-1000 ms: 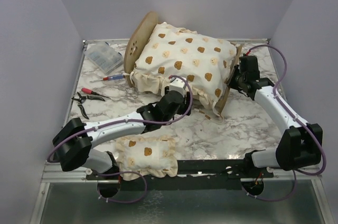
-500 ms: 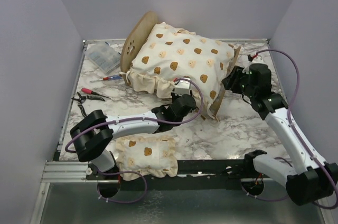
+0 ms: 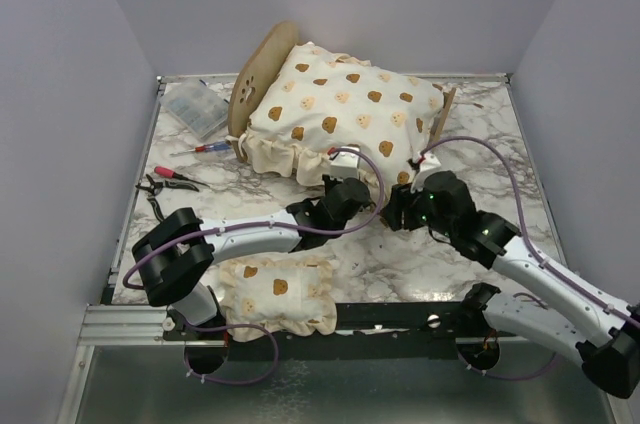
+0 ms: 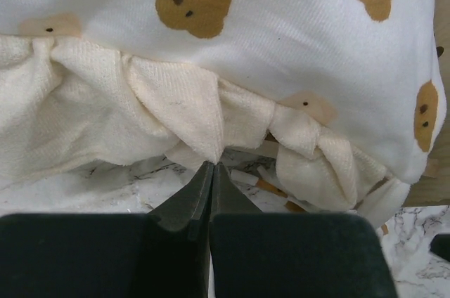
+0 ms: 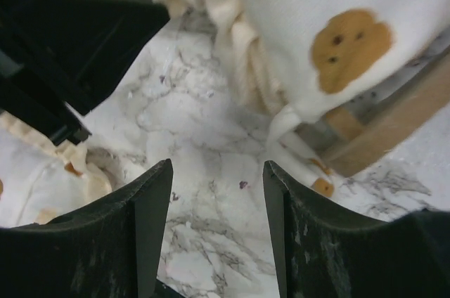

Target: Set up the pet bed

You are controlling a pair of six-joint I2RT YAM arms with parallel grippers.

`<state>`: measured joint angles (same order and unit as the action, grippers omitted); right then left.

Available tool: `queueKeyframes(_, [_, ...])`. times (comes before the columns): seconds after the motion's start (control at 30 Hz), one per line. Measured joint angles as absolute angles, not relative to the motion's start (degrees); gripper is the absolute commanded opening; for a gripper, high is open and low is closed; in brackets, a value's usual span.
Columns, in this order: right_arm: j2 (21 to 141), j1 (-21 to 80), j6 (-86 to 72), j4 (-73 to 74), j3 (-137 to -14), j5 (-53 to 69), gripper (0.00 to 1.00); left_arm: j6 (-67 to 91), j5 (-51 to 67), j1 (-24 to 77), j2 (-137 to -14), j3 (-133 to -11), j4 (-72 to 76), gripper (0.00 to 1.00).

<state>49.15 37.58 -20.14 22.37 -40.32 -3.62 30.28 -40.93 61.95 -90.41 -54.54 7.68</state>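
Clutter lines the far-left side of the table [image 3: 390,259]: a clear plastic box [image 3: 197,109], a red-handled screwdriver [image 3: 210,147] and pliers [image 3: 165,182], all well apart from both claws. A small bear-print pillow [image 3: 275,294] lies at the near edge, just beside the base of the left arm [image 3: 230,239].

The pet bed [image 3: 262,56] stands at the back middle, with its rounded headboard [image 3: 250,94] on the left and its low footboard [image 3: 448,102] on the right. The big bear-print cushion [image 3: 345,109] lies on top of it, hiding the base and spilling its frill [image 4: 140,101] over the near side. That frill is what stands in your way from the front.

Your left claw [image 4: 211,166] has its fingers pressed flat together with no gap, tips right against a fold of the frill; you cannot tell whether any cloth is caught between them. Your right claw [image 5: 218,235] is about half open and holds nothing. It hovers over bare marble just beside the bed's near right corner, where the wooden frame pokes out under the cushion, and the left arm's black body sits close on its other side.
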Motion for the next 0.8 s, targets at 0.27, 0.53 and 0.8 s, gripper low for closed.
queueKeyframes(0.27, [57.06,51.16,-22.74,18.37,-38.81,-17.45,0.59,31.05,-33.06,57.45,-90.0,-54.54,8.16,0.0])
queueKeyframes(0.53, [67.07,52.77,-26.52,13.72,-38.81,-29.93,0.58,32.75,-24.58,53.69,-89.82,-54.54,8.78,0.0])
queueKeyframes(0.8, [71.31,52.82,-28.6,6.48,-37.56,-36.34,0.53,33.78,-20.14,52.45,-89.47,-54.54,9.13,0.0])
